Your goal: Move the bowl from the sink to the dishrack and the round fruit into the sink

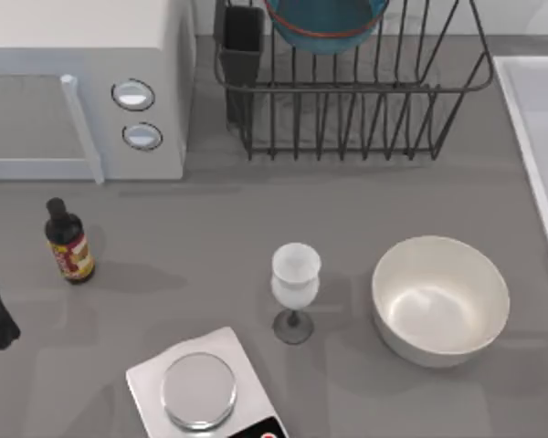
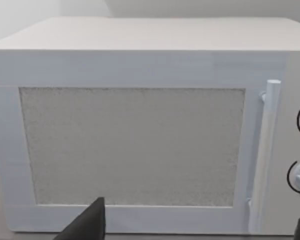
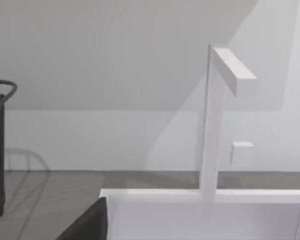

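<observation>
Nearest the desk's front edge, a flat white scale with a round steel pan [image 1: 198, 391] was noted; behind it, a frosted stemmed glass [image 1: 295, 285] beside a glossy white bowl [image 1: 440, 298], and a small dark bottle [image 1: 69, 243] to the left. Farther back stood the white microwave box [image 1: 82, 91]. The teal-blue bowl with an orange-red rim [image 1: 327, 23] was seen propped among the bars of the black wire dishrack [image 1: 347, 100], judged already placed to drain. The pale rectangular sink [image 1: 539, 137] lay at the right edge; the red fruit was not located. Left claw [image 2: 200, 231]: fingers apart, holding nothing, facing the microwave. Right claw state: cannot tell.
</observation>
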Controlling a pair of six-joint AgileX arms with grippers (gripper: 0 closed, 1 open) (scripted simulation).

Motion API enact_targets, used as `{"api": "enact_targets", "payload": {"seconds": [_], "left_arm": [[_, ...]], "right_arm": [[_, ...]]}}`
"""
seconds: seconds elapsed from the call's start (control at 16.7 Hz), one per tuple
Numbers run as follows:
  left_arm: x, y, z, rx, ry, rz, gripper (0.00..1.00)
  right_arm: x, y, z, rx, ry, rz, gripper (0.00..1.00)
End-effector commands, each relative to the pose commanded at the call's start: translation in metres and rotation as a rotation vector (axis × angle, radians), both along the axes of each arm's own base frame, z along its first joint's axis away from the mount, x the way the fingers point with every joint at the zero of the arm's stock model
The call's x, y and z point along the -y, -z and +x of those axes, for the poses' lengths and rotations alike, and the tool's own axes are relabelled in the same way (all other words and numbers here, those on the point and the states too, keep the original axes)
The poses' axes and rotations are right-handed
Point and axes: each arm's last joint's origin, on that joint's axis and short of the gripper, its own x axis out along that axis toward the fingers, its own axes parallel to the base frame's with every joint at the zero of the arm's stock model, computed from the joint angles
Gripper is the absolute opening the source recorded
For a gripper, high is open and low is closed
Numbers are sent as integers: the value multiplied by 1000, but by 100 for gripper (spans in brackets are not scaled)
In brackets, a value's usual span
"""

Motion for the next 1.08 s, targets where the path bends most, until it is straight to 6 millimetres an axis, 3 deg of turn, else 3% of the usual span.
{"api": "enact_targets", "payload": {"seconds": [0.24,0.54,0.78,1.08], "left_arm": [[0,0,0,0,0,0,100],[0,0,0,0,0,0,100],[0,0,0,0,0,0,100],[0,0,0,0,0,0,100]], "right_arm": [[-33,-21,-51,3,-1,8,100],[-57,-9,-103,9,-3,13,100],[-65,6,-121,0,-6,10,100],[-68,11,-126,0,-8,5,100]]}}
